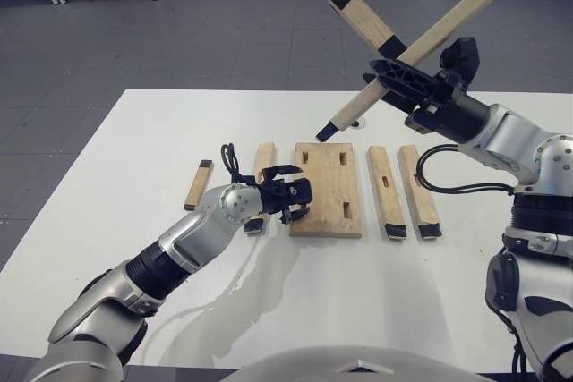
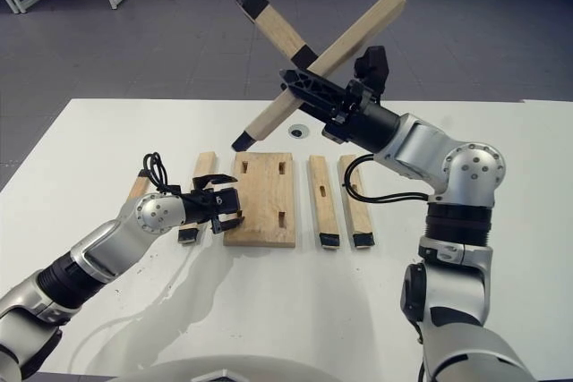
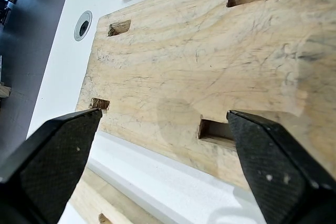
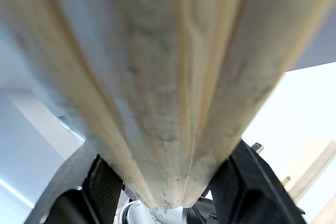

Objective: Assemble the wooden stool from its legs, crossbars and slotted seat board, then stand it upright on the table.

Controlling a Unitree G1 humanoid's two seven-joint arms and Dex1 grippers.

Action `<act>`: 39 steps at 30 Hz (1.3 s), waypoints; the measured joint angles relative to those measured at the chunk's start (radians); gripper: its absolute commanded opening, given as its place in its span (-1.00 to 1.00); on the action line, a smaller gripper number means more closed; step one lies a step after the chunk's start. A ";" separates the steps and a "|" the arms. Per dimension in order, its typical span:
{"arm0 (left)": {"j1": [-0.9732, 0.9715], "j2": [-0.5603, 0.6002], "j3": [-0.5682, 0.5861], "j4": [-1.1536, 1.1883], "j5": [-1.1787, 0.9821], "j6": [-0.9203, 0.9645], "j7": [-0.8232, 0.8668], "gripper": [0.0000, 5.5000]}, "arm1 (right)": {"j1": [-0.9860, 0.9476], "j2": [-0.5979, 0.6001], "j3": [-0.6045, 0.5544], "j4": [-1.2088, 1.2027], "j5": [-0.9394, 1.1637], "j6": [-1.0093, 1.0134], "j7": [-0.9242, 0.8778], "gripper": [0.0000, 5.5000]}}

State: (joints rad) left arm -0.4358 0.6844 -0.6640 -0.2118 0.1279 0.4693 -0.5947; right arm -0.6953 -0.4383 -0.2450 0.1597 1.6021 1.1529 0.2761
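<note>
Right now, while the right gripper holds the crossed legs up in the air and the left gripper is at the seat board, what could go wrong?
1. The right gripper holds the crossed legs high above the table, near their crossing. If the grip slips, they may drop onto the seat board.
2. The left gripper is open at the board's edge, with a loose leg just beside it. Closing may knock that leg away.

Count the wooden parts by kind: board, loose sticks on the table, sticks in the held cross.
Board: 1
Loose sticks: 4
Crossed sticks in right gripper: 2
Total: 7
</note>
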 measured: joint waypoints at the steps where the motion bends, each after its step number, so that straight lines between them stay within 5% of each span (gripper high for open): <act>1: 0.003 -0.005 0.003 -0.001 0.006 -0.003 -0.010 0.60 | 0.000 0.002 -0.003 0.000 -0.008 -0.002 0.000 -0.26; 18: 0.105 0.072 0.112 -0.059 0.093 -0.087 -0.168 0.60 | 0.001 0.017 -0.009 -0.005 -0.144 -0.016 0.032 -0.26; 29: 0.267 0.249 0.184 -0.127 0.115 -0.310 -0.222 0.60 | -0.001 -0.073 0.289 0.240 -0.717 -0.223 0.577 -0.26; 39: 0.285 0.295 0.241 -0.014 0.114 -0.499 -0.225 0.60 | -0.009 -0.010 0.338 0.367 -0.942 -0.353 0.748 -0.26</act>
State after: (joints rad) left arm -0.1503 0.9792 -0.4231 -0.2259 0.2415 -0.0292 -0.8195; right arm -0.7039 -0.4481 0.0932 0.5271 0.6601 0.7998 1.0242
